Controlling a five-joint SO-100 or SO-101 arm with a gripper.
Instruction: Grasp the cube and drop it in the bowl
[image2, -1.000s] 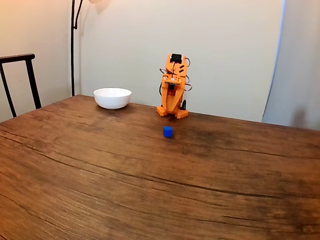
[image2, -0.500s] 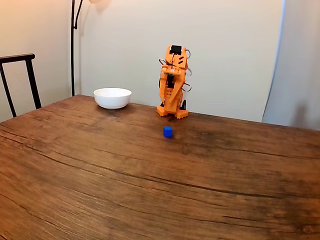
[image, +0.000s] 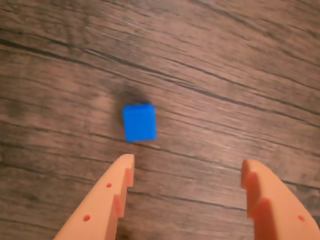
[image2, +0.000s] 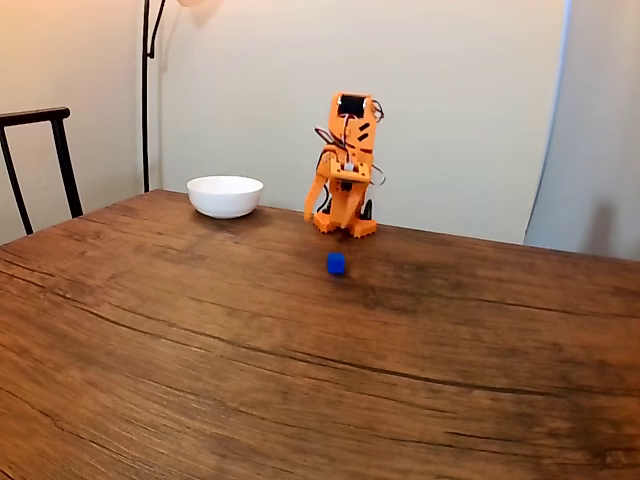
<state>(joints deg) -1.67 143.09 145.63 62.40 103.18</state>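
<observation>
Worktop (image2: 200, 380): dark brown wood, heavy grain running in long wavy lines, a few dark cracks. Warm light. It takes up the whole lower part of the fixed view.

Room: plain cream wall (image2: 460, 100) behind the far edge. A black lamp pole (image2: 146, 100) stands at about 11 o'clock from the middle of the fixed view, with a dark chair back (image2: 40, 150) at 9 o'clock by the left edge. A pale curtain or panel (image2: 595, 130) hangs at 3 o'clock.

Orange arm (image2: 345, 165) sits at the far edge of the worktop, folded up tall, black motor at its top, loose wires around it.

The bowl (image2: 225, 195): white, round, on the worktop at 9 o'clock from the arm's base, near it but not touching. Inside bottom not visible from here.

The cube (image2: 336, 263): small, blue, lying on bare wood at 6 o'clock from the arm's base, apart from it and well apart from the bowl.

Wrist view: the tool (image: 187, 167) has its two orange fingers (image: 107, 200) spread wide, entering from the bottom edge, nothing between them. The cube (image: 139, 122) rests flat on the wood at about 11 o'clock from the gap, just beyond the tip of the finger on the left of this view, not touching it. A soft shadow lies at the cube's upper left. Picture slightly blurred.
</observation>
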